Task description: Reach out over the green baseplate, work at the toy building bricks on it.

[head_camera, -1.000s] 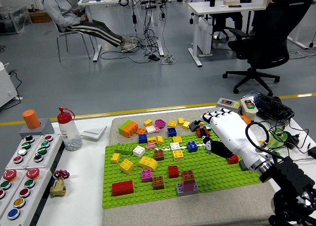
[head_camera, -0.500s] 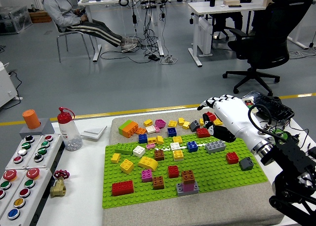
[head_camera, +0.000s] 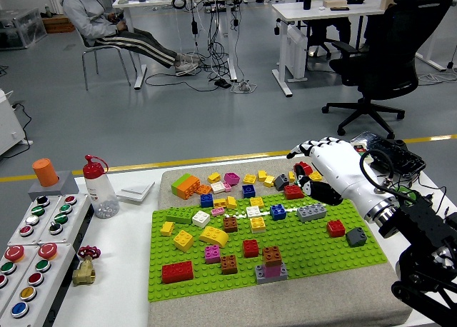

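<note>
A green baseplate is laid flat on the grey mat near the table's front edge. Loose bricks in red, yellow, blue, pink, brown, white and grey are scattered over it, most thickly along its far edge, where some lie off the plate.

Bricks on baseplate

Right hand hovers, fingers relaxed, over green baseplate's far right corner; bricks scattered.
</note>
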